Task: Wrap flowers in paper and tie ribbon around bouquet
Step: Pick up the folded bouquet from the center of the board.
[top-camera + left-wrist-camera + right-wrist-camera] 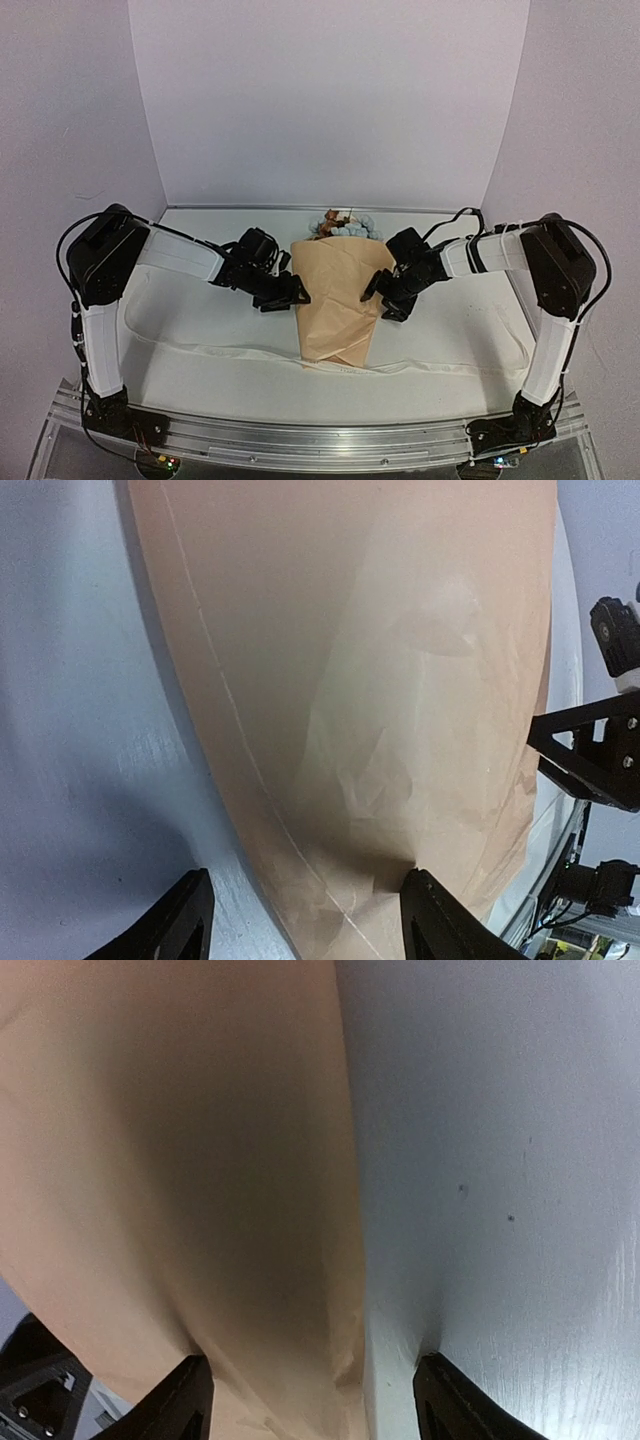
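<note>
Top external view: the bouquet [338,300] lies on the table [180,312] between my left pincer [285,292] and right pincer [385,295], with the flowers [345,228] beyond them. Both pincers gape at the cone's edges and hold nothing. Wrapping looks done. Tying comes next, and for that I need the ribbon [240,351], which lies nearer my bases.

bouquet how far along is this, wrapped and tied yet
Done: the paper is folded into a cone around the flowers. In hand: the left gripper and right gripper, both open, sit at the cone's two side edges. Left: the ribbon lies loose by the narrow end, not tied.
</note>
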Robot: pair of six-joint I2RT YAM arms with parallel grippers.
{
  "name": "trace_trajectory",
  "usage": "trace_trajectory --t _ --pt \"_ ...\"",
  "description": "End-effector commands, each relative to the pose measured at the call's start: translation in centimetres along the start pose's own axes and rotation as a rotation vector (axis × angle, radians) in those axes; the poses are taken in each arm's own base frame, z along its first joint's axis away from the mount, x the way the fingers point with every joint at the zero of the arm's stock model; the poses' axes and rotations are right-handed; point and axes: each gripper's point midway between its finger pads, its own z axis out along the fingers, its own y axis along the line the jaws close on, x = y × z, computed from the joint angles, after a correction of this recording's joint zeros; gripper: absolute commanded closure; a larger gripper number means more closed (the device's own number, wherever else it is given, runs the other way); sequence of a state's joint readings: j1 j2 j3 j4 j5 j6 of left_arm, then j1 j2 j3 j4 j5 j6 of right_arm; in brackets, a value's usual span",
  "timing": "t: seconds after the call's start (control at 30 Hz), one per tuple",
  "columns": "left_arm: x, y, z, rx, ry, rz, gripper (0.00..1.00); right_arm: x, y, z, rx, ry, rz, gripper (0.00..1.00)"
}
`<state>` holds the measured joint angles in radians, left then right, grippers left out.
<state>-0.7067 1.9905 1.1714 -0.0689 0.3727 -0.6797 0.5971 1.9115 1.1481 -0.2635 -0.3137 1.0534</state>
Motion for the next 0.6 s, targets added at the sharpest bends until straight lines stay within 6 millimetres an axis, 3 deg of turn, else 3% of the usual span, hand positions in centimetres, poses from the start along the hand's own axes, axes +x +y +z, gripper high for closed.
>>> trace_trajectory --t 0.0,0.23,0.4,0.57 --pt "-1.7 -1.2 0.5 0.034 -0.022 -0.015 0.34 -0.8 0.1 1.7 -0.026 -0.006 0.063 0.39" --pt "-2.1 -1.8 1.2 0.055 -0.006 -0.034 0.41 -1.3 0.9 2.0 -0.049 0.004 0.080 0.62" --pt "-2.5 -2.4 1.5 0.072 0.001 -0.044 0.54 -1.8 1.8 1.8 -0.074 0.010 0.098 0.81" --pt "-3.2 -2.9 1.6 0.065 0.009 -0.043 0.67 -2.3 2.3 1.6 -0.080 0.010 0.108 0.91"
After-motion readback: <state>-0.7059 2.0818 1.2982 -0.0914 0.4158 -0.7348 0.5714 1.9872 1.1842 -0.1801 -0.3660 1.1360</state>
